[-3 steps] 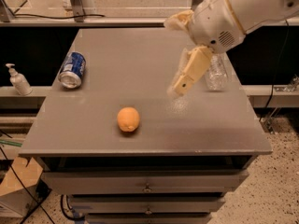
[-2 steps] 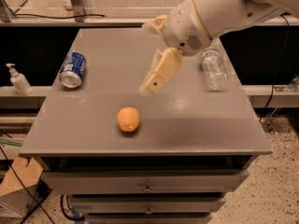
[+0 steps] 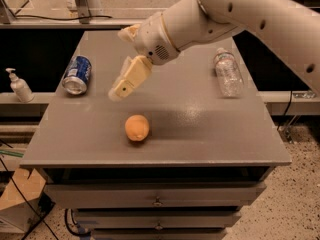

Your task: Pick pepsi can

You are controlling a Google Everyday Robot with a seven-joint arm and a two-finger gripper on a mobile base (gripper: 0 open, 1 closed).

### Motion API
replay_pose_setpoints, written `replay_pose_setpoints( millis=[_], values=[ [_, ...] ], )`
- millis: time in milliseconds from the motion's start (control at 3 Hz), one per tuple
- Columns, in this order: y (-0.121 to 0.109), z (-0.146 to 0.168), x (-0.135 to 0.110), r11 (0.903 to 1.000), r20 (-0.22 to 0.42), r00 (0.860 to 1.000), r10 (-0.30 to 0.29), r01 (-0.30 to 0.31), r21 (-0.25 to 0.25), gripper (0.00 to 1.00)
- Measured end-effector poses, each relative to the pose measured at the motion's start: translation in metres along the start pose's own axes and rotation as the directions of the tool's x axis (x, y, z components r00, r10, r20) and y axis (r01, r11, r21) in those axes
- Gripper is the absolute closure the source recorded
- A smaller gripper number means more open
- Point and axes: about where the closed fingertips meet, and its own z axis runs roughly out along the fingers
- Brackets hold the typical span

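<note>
The approach is judged to be in hand. The gripper (image 3: 120,64) is held open and empty above the middle of the table (image 3: 210,134). The pepsi can (image 3: 76,75) is laid on its side at the far left. A leftward reach, then closing, is called for.

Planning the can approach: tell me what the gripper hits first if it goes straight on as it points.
Likely the blue aluminium pepsi can; the gripper, above mid-table, points down-left. Depth is unclear.
</note>
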Motion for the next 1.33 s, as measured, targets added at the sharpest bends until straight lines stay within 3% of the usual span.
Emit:
replay_pose_setpoints(
  millis=[667, 1333],
  values=[
    [-0.002, 0.008, 0.003, 0.9996, 0.012, 1.0, 0.027, -0.027, 0.005, 0.0],
    [-0.034, 0.052, -0.002, 0.9978, 0.102, 0.994, 0.043, -0.048, 0.046, 0.0]
  ],
)
